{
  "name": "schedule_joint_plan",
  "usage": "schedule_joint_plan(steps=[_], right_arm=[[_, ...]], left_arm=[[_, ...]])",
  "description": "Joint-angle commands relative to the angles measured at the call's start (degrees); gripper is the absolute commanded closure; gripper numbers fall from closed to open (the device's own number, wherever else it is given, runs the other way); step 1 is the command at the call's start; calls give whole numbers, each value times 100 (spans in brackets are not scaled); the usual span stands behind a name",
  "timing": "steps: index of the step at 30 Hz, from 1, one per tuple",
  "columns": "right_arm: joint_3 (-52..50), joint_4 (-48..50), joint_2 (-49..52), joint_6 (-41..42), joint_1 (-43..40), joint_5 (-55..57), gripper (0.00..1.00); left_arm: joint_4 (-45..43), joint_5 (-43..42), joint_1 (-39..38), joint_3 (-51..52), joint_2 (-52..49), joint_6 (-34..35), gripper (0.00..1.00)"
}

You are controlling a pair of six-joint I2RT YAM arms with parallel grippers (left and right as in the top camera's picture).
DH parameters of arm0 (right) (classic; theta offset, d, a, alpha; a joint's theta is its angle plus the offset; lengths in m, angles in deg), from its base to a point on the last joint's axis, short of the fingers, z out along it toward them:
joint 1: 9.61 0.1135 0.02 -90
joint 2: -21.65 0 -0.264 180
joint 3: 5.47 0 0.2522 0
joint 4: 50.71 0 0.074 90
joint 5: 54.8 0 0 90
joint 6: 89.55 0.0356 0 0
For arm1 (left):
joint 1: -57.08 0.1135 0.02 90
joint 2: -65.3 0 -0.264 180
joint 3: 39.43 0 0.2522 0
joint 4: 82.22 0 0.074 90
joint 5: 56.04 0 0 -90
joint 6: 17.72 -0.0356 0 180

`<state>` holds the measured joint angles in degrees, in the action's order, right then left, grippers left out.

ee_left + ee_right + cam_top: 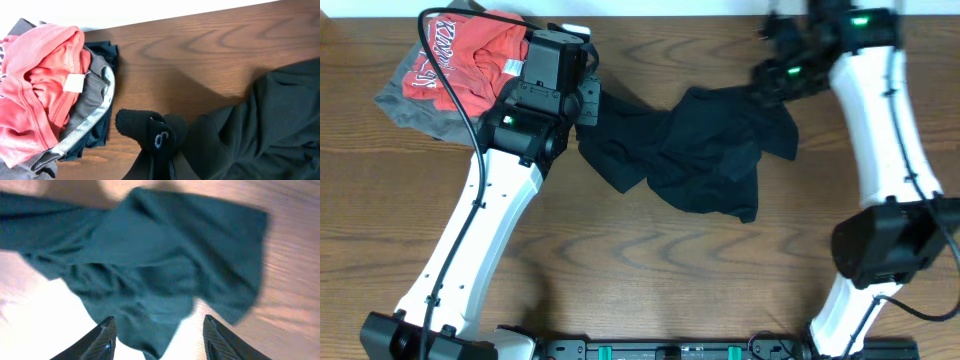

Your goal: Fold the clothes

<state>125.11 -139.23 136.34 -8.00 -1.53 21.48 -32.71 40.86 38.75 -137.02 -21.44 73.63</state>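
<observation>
The soft black garment (705, 150) lay crumpled in loose folds on the wood-grain table (650, 270), 1 bunched corner clamped in the left jaws. The right jaws hung apart just above its rumpled other end.

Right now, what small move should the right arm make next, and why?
Probably lower the right gripper onto the black garment's near edge and close. It hangs open, holding nothing; the left gripper is shut on the far end; the garment lies bunched, so a second grip could stretch it flat.
</observation>
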Motion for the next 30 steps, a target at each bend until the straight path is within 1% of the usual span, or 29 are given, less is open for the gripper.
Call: schedule_joint_plan(steps=[1, 9, 13, 17, 22, 26, 30], right_arm=[[-470, 105, -15, 50, 527, 494, 46], [-2159, 1054, -15, 422, 1185, 584, 51], [-2736, 1598, -15, 723, 1410, 1088, 53], [-3143, 2079, -15, 787, 1526, 1316, 56], [-3576, 2583, -15, 1080, 1541, 1853, 60], [-3794, 2896, -15, 1316, 1534, 2363, 61], [-3934, 3226, -15, 1314, 1537, 2400, 61]], left_arm=[[4, 129, 39, -42, 26, 7, 94], [74, 129, 39, -42, 26, 9, 94], [76, 129, 39, -42, 26, 11, 94], [105, 129, 39, -42, 26, 11, 94], [142, 129, 39, -42, 26, 11, 94], [140, 129, 39, -42, 26, 9, 94], [146, 129, 39, -42, 26, 9, 94]])
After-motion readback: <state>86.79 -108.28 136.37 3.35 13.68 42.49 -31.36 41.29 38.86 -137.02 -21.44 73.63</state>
